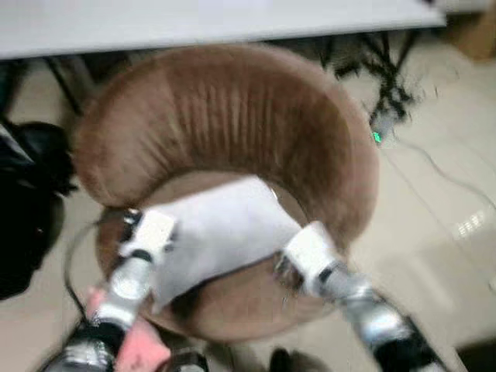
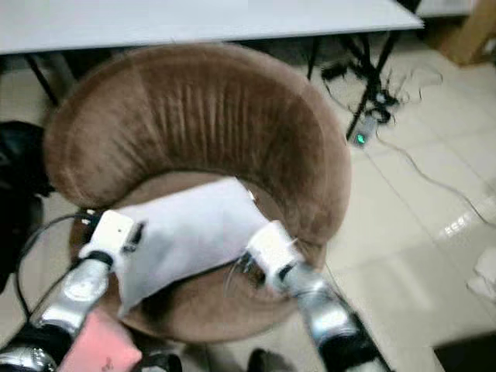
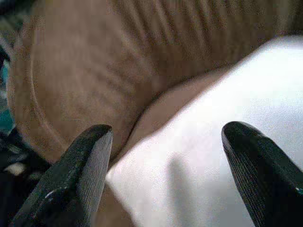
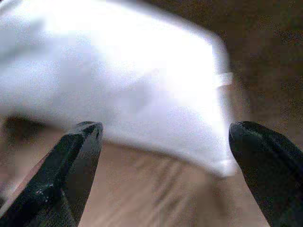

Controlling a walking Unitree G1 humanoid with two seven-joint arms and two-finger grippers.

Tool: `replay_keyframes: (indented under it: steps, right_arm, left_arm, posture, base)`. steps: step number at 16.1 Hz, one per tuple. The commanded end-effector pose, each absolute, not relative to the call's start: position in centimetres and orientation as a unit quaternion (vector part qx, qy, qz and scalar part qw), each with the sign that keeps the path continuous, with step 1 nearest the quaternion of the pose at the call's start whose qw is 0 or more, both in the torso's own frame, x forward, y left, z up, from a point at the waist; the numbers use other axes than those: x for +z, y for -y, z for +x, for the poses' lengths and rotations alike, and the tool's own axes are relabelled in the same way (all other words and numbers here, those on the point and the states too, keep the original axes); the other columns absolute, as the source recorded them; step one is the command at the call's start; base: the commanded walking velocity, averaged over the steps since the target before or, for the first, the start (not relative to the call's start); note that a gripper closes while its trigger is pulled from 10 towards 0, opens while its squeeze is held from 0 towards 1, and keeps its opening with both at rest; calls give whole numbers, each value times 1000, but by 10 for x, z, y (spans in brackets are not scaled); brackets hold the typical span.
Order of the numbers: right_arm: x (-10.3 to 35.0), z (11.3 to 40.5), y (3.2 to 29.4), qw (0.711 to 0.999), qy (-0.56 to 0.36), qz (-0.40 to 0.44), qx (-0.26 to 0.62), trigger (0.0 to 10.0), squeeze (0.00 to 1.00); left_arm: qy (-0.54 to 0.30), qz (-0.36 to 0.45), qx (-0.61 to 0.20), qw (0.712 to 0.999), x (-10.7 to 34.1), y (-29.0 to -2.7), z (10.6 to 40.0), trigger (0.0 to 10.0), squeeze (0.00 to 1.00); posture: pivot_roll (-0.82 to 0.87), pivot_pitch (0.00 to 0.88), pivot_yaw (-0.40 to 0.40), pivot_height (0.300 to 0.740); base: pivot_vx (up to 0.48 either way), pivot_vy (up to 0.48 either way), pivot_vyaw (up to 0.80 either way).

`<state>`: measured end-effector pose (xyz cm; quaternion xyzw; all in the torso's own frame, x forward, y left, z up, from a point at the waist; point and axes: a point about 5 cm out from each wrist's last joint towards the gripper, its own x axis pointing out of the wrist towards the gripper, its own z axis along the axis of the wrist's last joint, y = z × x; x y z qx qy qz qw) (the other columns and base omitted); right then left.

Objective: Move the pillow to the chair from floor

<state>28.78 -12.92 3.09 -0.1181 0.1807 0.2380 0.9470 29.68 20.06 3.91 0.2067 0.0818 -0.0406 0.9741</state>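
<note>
Brown velvet covers the round chair (image 2: 201, 116), and the white pillow (image 2: 186, 229) lies flat on its seat, against the curved backrest. The left gripper (image 3: 163, 156) sits at the pillow's left edge, fingers (image 3: 87, 161) spread wide and released, one over the seat, one over the pillow. The right gripper (image 4: 165, 142) hovers at the pillow's right corner (beside a small tag), also spread and holding nothing. Behind the chair stands a white table (image 2: 209, 23).

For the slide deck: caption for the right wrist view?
Right end effector open, fingers apart before the white pillow lying on the brown chair seat.
</note>
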Motion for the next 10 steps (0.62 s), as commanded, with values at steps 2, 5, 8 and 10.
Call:
replay_keyframes:
  steps: [2,5,8,10]
  right_arm:
    - [40,297,162,972,-182,-51,137,10000,0]
    - [75,309,169,981,-158,-14,109,10000,0]
    - [82,303,174,984,-164,38,60,10000,0]
    - [74,293,175,982,-176,50,40,10000,0]
  left_arm:
    - [-44,105,-77,990,71,-175,297,10000,0]
    - [-19,62,-65,996,113,-165,302,10000,0]
    - [-71,48,-68,994,99,-161,282,10000,0]
    - [-80,23,-59,995,97,-158,276,10000,0]
  posture:
    - [103,0,-5,740]
    - [88,0,10,740]
    - [54,0,14,740]
    - [29,0,29,740]
  base:
    - [0,0,0]
    - [0,0,0]
    - [0,0,0]
    - [0,0,0]
